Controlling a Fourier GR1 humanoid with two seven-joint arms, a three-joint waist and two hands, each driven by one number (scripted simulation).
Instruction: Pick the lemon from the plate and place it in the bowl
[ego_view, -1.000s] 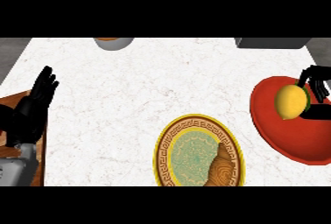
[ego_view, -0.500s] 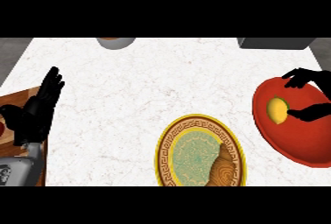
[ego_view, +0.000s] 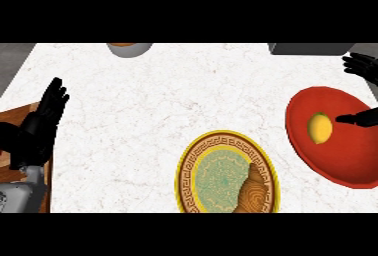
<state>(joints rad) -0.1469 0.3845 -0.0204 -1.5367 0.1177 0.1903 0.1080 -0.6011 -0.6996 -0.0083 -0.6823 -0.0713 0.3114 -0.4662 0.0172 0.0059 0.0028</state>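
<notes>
At right of the frame, the lemon (ego_view: 320, 128) lies in the red bowl (ego_view: 336, 157), the right hand (ego_view: 362, 90) open-fingered beside it, so placing looks done and only withdrawal remains, while the left hand (ego_view: 40, 125) rests open at left.

We look down on a white marbled counter (ego_view: 148, 100) carrying three dishes. A red bowl (ego_view: 347, 160) sits at our right edge, and just beside it, toward the near edge, lies a yellow-rimmed plate (ego_view: 193, 172) with a green patterned centre. At the far edge, well apart from both, a small grey bowl (ego_view: 130, 49) is partly cut off. A dark grey object (ego_view: 310, 48) occupies the far right corner.
</notes>
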